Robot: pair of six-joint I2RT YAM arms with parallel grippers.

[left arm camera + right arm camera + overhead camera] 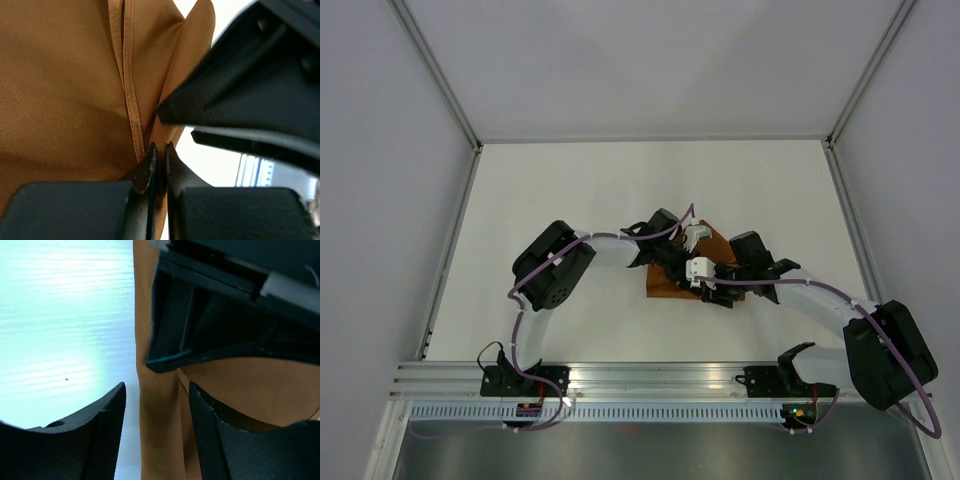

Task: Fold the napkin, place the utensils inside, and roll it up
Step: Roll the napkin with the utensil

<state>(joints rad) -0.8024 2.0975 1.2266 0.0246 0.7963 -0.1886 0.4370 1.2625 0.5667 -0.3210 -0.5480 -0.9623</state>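
The rust-orange napkin (672, 281) lies folded near the middle of the table, mostly under both wrists. In the left wrist view the napkin (60, 90) fills the left half of the frame, with a stitched hem running down it. My left gripper (161, 148) is shut on a fold of the cloth at that hem. In the right wrist view a rolled edge of the napkin (160, 415) stands between the open fingers of my right gripper (156, 390), which do not press it. The left gripper's black body hangs just above. From above, the left gripper (698, 238) and right gripper (705, 285) sit close together over the napkin. No knife is in view.
White table (570, 200) inside a white-walled enclosure with metal corner posts. An aluminium rail (650, 380) carrying both arm bases runs along the near edge. The two arms crowd together over the napkin.
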